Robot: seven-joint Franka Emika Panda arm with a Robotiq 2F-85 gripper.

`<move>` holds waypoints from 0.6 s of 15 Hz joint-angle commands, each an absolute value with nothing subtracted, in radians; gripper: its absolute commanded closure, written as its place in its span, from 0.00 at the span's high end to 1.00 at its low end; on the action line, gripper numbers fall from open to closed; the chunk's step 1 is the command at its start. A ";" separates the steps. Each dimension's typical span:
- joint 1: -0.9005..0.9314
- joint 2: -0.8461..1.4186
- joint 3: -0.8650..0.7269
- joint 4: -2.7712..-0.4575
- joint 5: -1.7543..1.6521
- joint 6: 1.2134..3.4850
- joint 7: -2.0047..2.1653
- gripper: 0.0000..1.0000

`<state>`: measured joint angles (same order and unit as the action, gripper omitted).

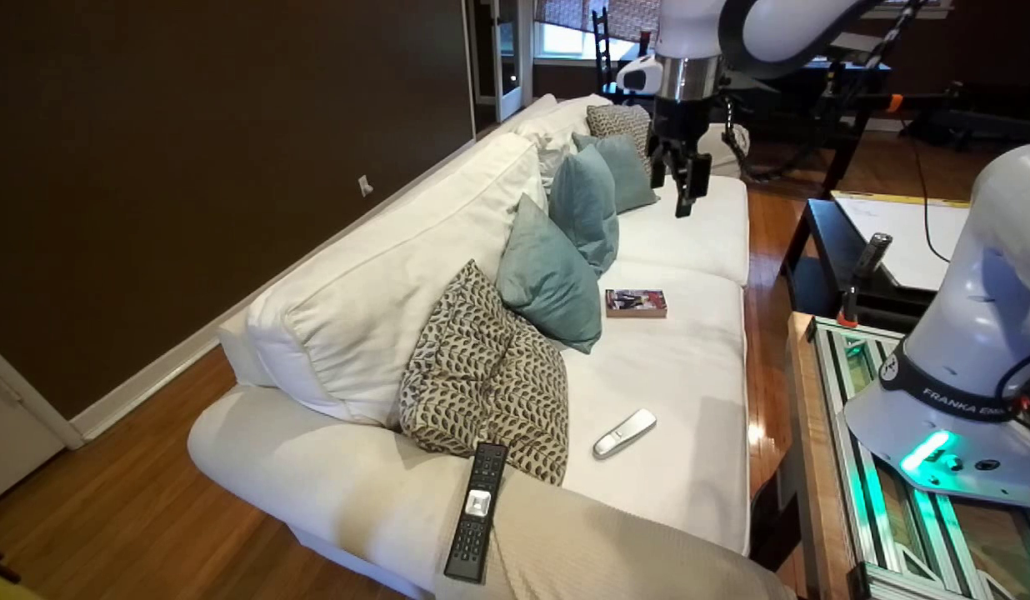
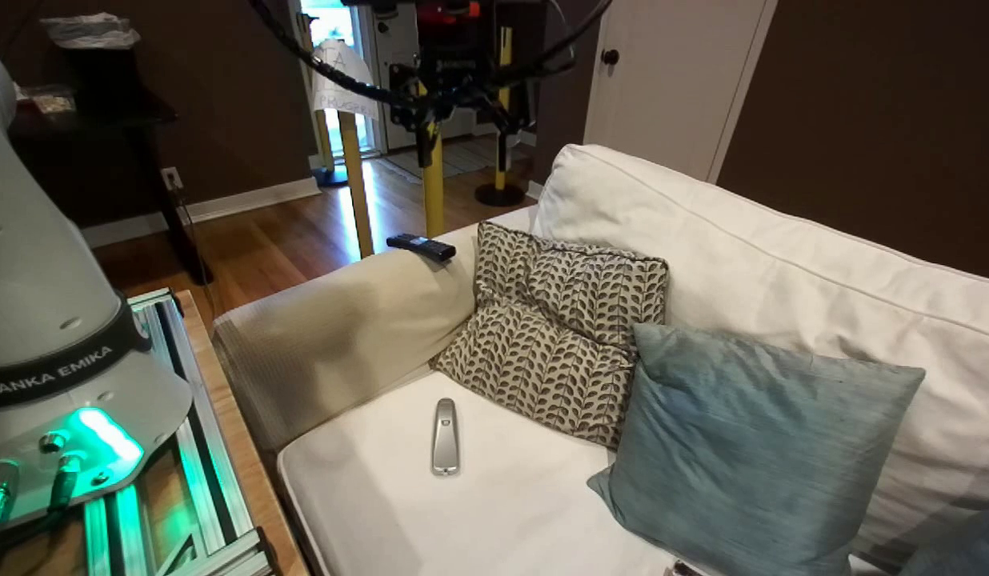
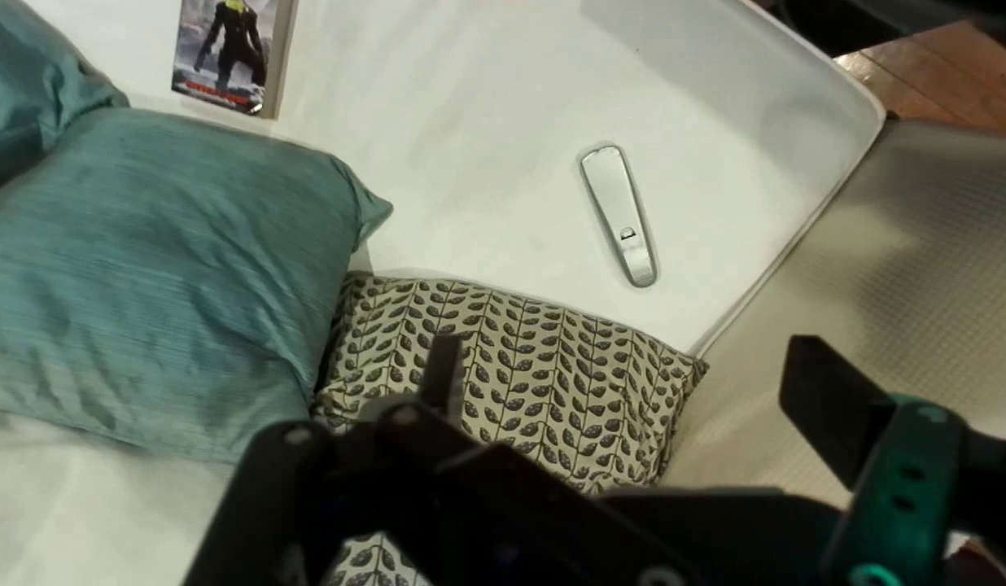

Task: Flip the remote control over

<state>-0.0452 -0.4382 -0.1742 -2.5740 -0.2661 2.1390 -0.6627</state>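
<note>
The remote control (image 1: 625, 433) is a slim whitish-silver bar lying flat on the white sofa seat. It also shows in another exterior view (image 2: 445, 438) and in the wrist view (image 3: 619, 216). Its upper face is plain with one small mark near one end. My gripper (image 1: 675, 187) hangs in the air above the sofa, well apart from the remote. Its fingers are spread wide with nothing between them, as an exterior view (image 2: 464, 152) and the wrist view (image 3: 627, 366) show. In the wrist view the remote lies beyond the fingertips.
A longer black remote (image 1: 477, 510) lies on the sofa's arm. A leaf-patterned pillow (image 2: 542, 344) and teal pillows (image 2: 774, 448) lean on the backrest. A book (image 3: 230, 53) lies on the seat. The robot's base table (image 1: 802, 400) stands beside the sofa.
</note>
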 commanded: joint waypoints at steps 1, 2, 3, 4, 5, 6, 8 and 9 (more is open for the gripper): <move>-0.025 -0.371 -0.186 -2.673 -0.270 2.320 -0.714 1.00; -0.022 -0.345 -0.185 -2.691 -0.267 2.367 -0.727 1.00; -0.016 -0.302 -0.191 -2.707 -0.250 2.420 -0.748 1.00; -0.014 -0.266 -0.193 -2.716 -0.239 2.462 -0.767 1.00; -0.017 -0.218 -0.196 -2.720 -0.234 2.511 -0.785 1.00; -0.022 -0.181 -0.194 -2.720 -0.232 2.547 -0.796 1.00; -0.032 -0.098 -0.194 -2.706 -0.227 2.614 -0.836 1.00; -0.045 -0.183 -0.169 -2.727 -0.246 2.561 -0.785 1.00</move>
<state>-0.0297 -0.1804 -0.1852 -2.7274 -0.2518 2.5643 -0.7828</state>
